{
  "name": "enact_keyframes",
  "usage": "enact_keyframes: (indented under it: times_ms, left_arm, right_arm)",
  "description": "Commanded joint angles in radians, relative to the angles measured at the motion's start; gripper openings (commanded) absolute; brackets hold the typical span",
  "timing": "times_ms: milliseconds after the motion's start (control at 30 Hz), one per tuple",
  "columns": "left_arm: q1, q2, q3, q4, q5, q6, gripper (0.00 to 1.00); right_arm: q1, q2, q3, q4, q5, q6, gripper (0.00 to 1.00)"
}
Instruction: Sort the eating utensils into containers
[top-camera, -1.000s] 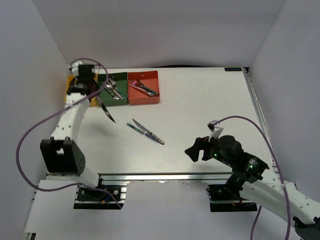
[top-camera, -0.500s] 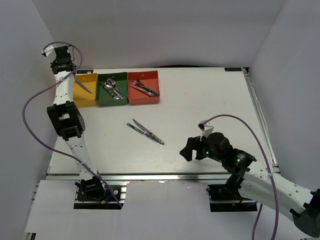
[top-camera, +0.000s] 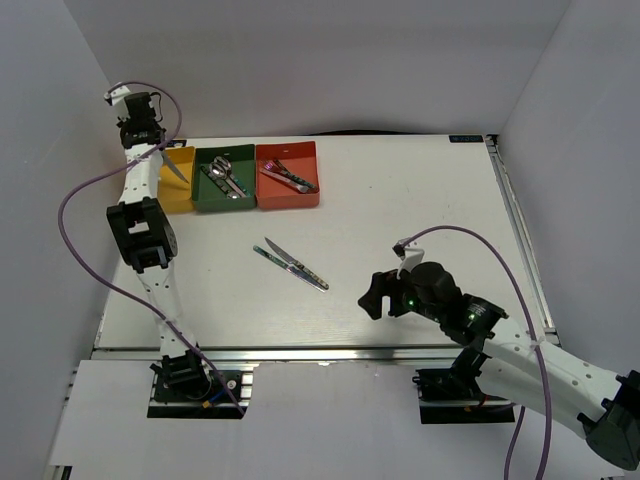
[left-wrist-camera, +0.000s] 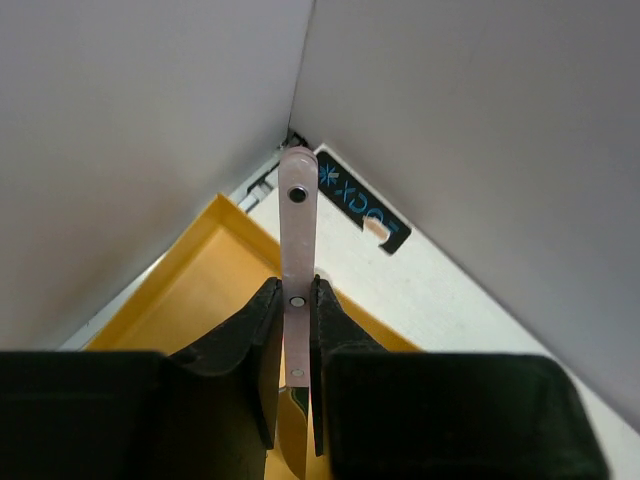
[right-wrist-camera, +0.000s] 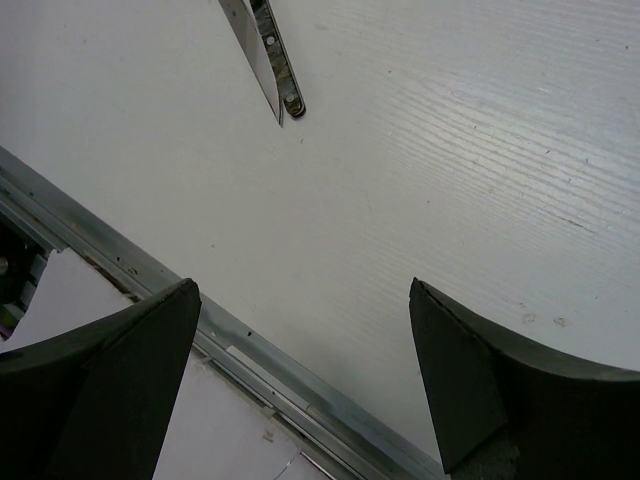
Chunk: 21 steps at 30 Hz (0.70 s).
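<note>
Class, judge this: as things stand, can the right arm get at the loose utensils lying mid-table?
Likely yes. The right tool is open and empty, and only bare table lies between it and the loose utensils.

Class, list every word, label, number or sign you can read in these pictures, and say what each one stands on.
Black label on the table, at its far edge behind the yellow bin: blue characters, a star-like mark, then an X and a few less clear letters.
Dark label at the table's far right edge: too small to read.
Nothing else shows legible text.
</note>
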Motion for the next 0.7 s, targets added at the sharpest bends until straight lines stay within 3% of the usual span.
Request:
enact_keyframes:
  times_ms: [0, 133, 233, 367, 567, 600, 633, 667]
  left_arm:
    - [-0.005, -0.019, -0.025, 0.007, -0.008, 0.025, 0.05]
    - [-0.018, -0.027, -0.023, -0.047, -0.036, 0.009, 0.13]
    - [-0.018, -0.049, -0.028, -0.079, -0.048, -0.01, 0.3]
    - [-0.03, -0.075, -0.029, -0.119, -0.065, -0.011, 0.62]
    - [-0.053, -0.167, -0.083, -0.156, -0.056, -0.01, 0.75]
    - [-0.07, -0.218, -0.094, -0.162, -0.06, -0.01, 0.79]
    - [-0.084, -0.246, -0.104, -0.174, -0.063, -0.004, 0.9]
    - [-0.099, -0.274, -0.118, -0.186, -0.078, -0.004, 0.93]
  right_arm:
    - [0.004, 0.028, 0.047, 0.063, 0.016, -0.023, 0.89]
    - [0.002, 0.049, 0.044, 0.081, 0.005, -0.02, 0.89]
    - [0.001, 0.065, 0.045, 0.089, -0.01, -0.014, 0.89]
    - [0.002, 0.074, 0.039, 0.095, -0.021, -0.005, 0.89]
    - [0.002, 0.121, 0.031, 0.144, -0.021, -0.002, 0.89]
    - [0.002, 0.147, 0.031, 0.162, -0.012, -0.017, 0.89]
    - [0.002, 0.173, 0.041, 0.179, -0.004, -0.031, 0.89]
    - [0.002, 0.251, 0.051, 0.203, -0.002, -0.045, 0.89]
